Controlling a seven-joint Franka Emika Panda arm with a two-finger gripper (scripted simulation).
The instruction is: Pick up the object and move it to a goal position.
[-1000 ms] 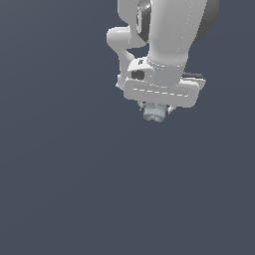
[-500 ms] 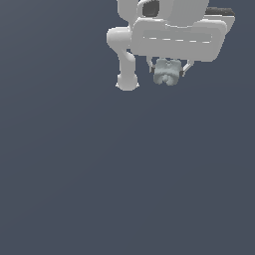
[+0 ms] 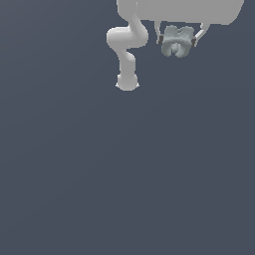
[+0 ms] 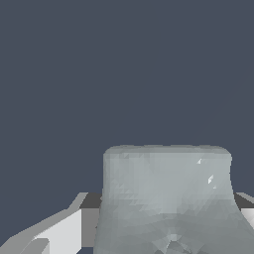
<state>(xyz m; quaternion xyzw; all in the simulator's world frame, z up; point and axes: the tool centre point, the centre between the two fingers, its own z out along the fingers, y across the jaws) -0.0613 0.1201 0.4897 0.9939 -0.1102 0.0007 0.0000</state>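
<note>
The fingers [image 3: 160, 38] pinch the object [image 3: 177, 41] at its flanks; it looks light, rigid, lumpy, likely slip-prone

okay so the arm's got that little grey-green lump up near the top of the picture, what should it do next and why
Probably keep the fingers closed and carry the lump on toward the goal, slowly. The lump sits clamped between them, clear of the dark floor, so the pick-up looks done. No goal marker shows in either view, so I can't give a direction.
</note>
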